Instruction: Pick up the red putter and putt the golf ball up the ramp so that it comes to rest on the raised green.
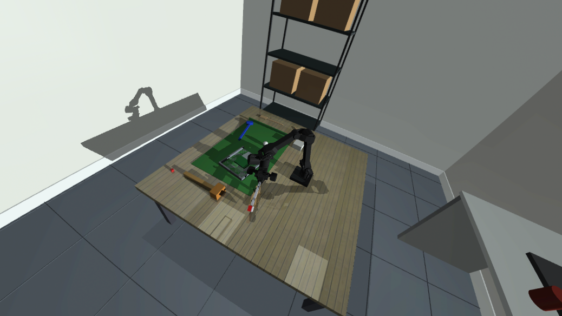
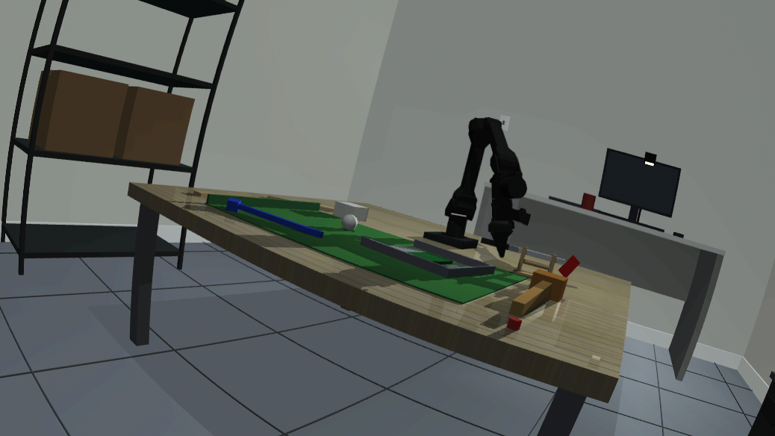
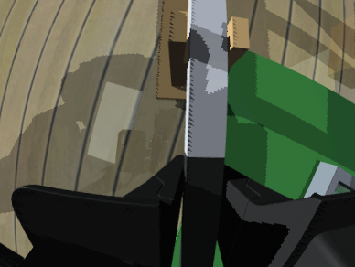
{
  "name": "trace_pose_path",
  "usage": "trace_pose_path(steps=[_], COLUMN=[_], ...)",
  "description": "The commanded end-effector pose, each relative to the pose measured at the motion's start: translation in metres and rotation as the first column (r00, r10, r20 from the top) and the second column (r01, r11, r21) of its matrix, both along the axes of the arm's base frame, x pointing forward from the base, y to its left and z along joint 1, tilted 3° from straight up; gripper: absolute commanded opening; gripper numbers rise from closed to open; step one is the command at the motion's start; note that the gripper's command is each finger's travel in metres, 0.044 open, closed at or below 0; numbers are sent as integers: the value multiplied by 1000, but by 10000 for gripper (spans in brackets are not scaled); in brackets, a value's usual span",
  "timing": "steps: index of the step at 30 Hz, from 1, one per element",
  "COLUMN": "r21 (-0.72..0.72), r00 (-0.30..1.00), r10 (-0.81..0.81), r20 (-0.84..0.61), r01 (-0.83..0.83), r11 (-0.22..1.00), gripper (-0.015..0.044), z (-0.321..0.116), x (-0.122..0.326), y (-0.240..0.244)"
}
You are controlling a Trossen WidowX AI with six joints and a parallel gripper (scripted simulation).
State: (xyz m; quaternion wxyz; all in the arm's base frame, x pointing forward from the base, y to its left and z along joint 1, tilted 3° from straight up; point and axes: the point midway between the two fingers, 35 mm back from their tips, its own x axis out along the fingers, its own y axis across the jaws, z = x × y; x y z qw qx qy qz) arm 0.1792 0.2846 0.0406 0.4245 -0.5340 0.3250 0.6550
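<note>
The red putter has a red head (image 1: pixel 249 208) (image 2: pixel 569 266), a grey shaft (image 3: pixel 208 114) and a black grip (image 3: pixel 203 206). It leans on a small wooden stand (image 2: pixel 523 260) (image 3: pixel 239 34). My gripper (image 1: pixel 260 182) (image 2: pixel 502 254) (image 3: pixel 193 163) is shut on the black grip, with one finger against each side; the head end still lies over the stand. The white golf ball (image 1: pixel 265 143) (image 2: pixel 349 222) rests on the green mat (image 1: pixel 208 159) (image 2: pixel 373 268). The raised green (image 1: pixel 241 161) (image 2: pixel 440 260) lies inside a grey frame (image 1: pixel 230 171) (image 2: pixel 403 256). The ramp is hard to make out.
A blue putter (image 1: pixel 243 132) (image 2: pixel 281 220) lies on the mat's far part. An orange mallet (image 1: pixel 217 191) (image 2: pixel 549 285) and a small red block (image 1: pixel 172 170) (image 2: pixel 514 324) lie near the table's edge. A white box (image 1: pixel 299 145) (image 2: pixel 351 210) stands beside the mat.
</note>
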Motion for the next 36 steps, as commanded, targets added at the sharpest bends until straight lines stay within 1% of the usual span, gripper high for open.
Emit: trace_pose_path(steps=[1, 6, 21, 24, 25, 36], r21=[1, 1, 1, 0, -4, -30], r00=[1000, 1000, 1000, 1000, 1000, 968], r10=[0, 0, 0, 0, 0, -251], r20=[3, 3, 0, 0, 2, 11], r01=[0, 0, 0, 0, 0, 251], r11=[1000, 1000, 1000, 1000, 1000, 968], gripper=[0, 0, 0, 0, 0, 0], z=[0, 13, 96, 100, 91, 96], x=[1, 1, -3, -4, -2, 44], y=[0, 2, 3, 3, 2, -43])
